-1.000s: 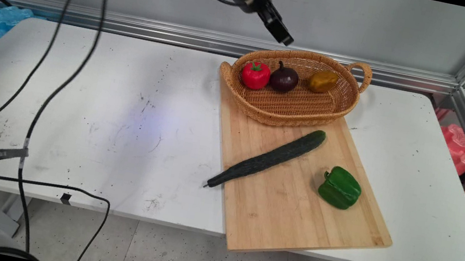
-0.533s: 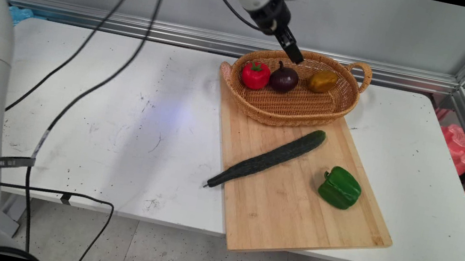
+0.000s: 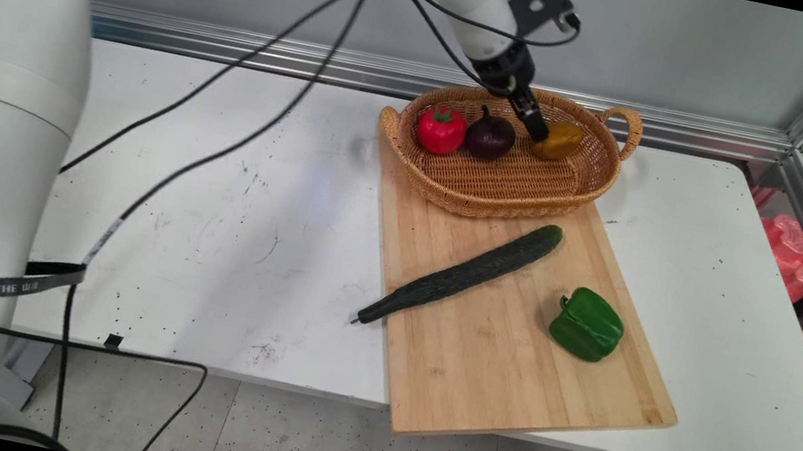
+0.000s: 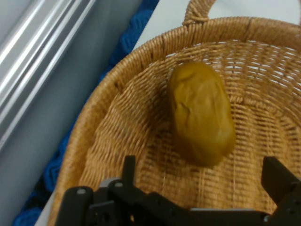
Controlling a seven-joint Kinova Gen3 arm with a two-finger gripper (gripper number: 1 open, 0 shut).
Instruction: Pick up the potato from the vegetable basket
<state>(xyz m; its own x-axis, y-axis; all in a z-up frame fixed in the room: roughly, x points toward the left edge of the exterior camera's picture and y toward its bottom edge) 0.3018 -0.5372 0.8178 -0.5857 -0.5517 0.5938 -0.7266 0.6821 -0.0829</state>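
One potato point(image 4: 201, 113) lies inside the basket point(image 3: 458, 186), toward the end of it that carries the looped handle point(image 3: 622, 126). The end effector point(image 3: 538, 129) hangs just above the basket and points down at this potato, its tips near the potato's left side in the main view. In the hand view its two fingers point(image 4: 129, 168) stand wide apart, with the potato lying ahead of the gap between them and nothing gripped. I cannot tell whether a fingertip touches the potato.

Two more things share the basket with the potato: a dark purple onion point(image 3: 490, 136) just beside it toward the basket's middle, and a red tomato point(image 3: 441, 130) with a green top beyond the onion, near the basket's left end. The three lie in a row along the basket's back wall.

The basket rests on the far end of a wooden cutting board point(image 3: 494, 358), which lies on the white worktop point(image 3: 203, 224). In front of the basket a long dark green cucumber point(image 3: 463, 274) lies slantwise on the board, its thick end near the basket's front wall and its thin end reaching past the board's left edge onto the worktop. A green bell pepper point(image 3: 587, 324) lies on the board farther from the basket, to the right of the cucumber and apart from it.

Black cables point(image 3: 243, 140) hang from the arm, well to the left of the basket.
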